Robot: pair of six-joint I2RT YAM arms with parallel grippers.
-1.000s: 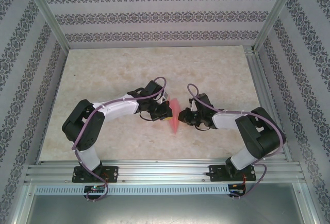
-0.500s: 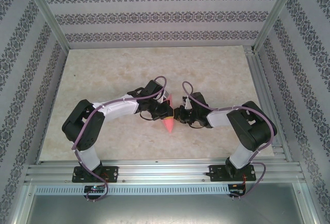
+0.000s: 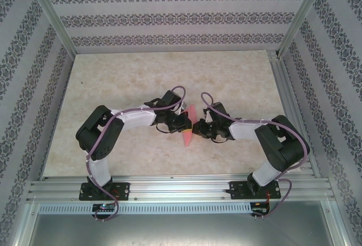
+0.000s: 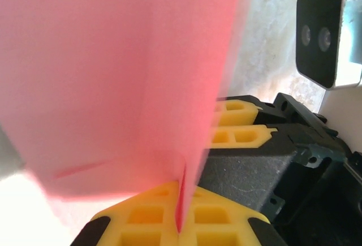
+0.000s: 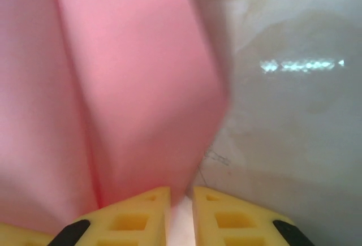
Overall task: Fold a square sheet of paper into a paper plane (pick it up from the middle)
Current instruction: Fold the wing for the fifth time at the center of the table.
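Two grippers on one piece of paper, so I'm reading everything off the jaws.

Left gripper (image 4: 180, 201): clenched, pads flush, with a lower fold of the paper plane (image 4: 113, 76) nipped in the seam between them. From that pinch the paper rises straight ahead of the fingers as a broad pink wall, with a crease running away from the jaws. Just beyond, to the right of those fingertips, the right gripper (image 4: 237, 123) comes in from the opposite side, its yellow fingers close against the paper's edge.

Right wrist view: its jaws stand a sliver apart with pale paper in the slot. I can't tell whether it is pinching or just straddling. The paper fans ahead and to the left of its fingers, with bare table (image 5: 294, 87) to the right.

From above, the plane sits directly between the two sets of fingertips. Its long axis runs crosswise to both grippers: the point is toward the arm bases and the broader end is away from them. Both arms meet it at about mid-length and look equally near.

My read: the left is the anchor and the right is the free hand. Any creasing stroke has to run along that axis, not across it. Pulling the two grippers apart risks a tear at the left pinch.
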